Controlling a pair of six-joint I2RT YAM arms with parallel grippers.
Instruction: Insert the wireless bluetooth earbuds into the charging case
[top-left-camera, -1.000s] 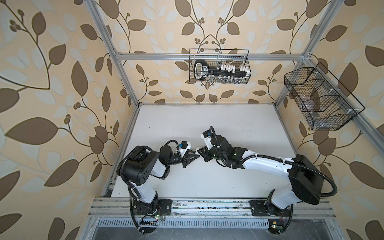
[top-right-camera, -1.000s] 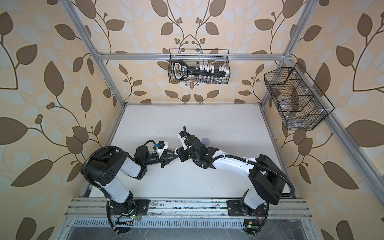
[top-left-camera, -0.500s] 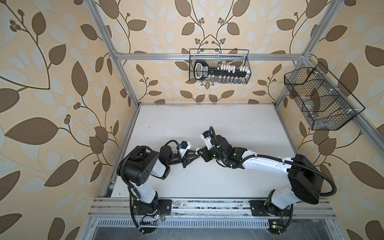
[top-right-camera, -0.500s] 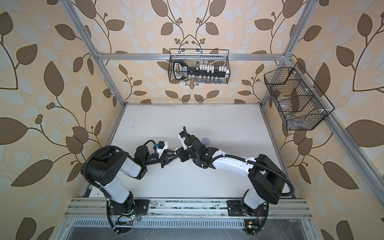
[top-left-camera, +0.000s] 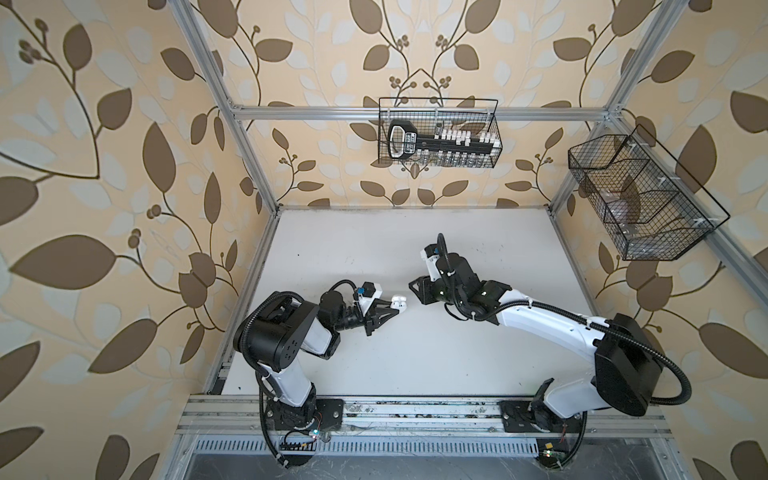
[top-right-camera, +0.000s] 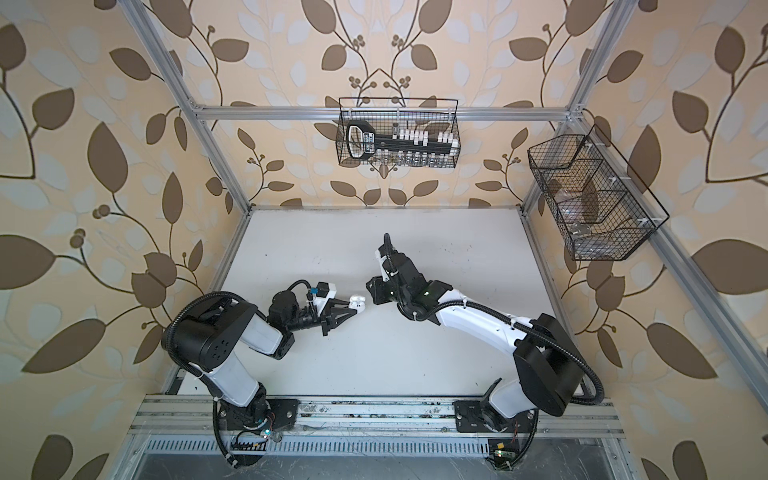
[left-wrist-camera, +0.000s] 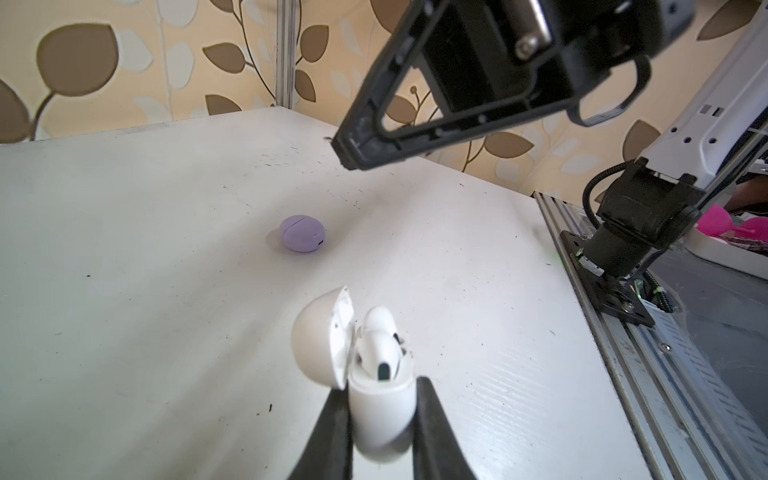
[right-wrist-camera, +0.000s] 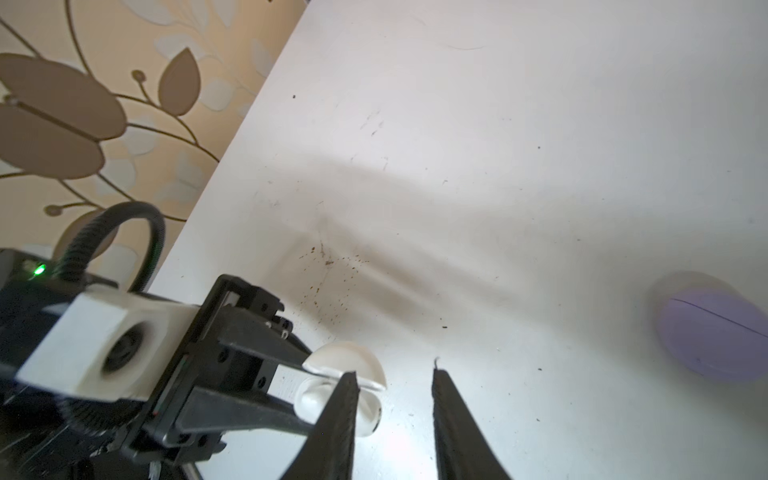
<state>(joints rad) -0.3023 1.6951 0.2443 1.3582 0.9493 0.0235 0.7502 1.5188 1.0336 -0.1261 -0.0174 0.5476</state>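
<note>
hidden: lavender case (left-wrist-camera: 301, 239) shut, contents unseen | unclear: white earbuds (left-wrist-camera: 380, 332) in open white case (left-wrist-camera: 380, 411), one or two cannot tell | count: 2 cases | left gripper (left-wrist-camera: 380, 384): clamps white case | right gripper (right-wrist-camera: 393, 374): slightly parted, empty, just beside white case

Centre of both top views: left gripper (top-left-camera: 388, 309) is clamping the white charging case (top-left-camera: 400, 302), lid hinged up, blocking that spot. Right gripper (top-left-camera: 412, 287), jaws parted, is hanging just right of it, leaving a narrow gap. Table (top-left-camera: 374, 241) at upper left is lying bare. Lavender case (left-wrist-camera: 301, 239) is sitting beyond the white case, well apart from it.
</note>
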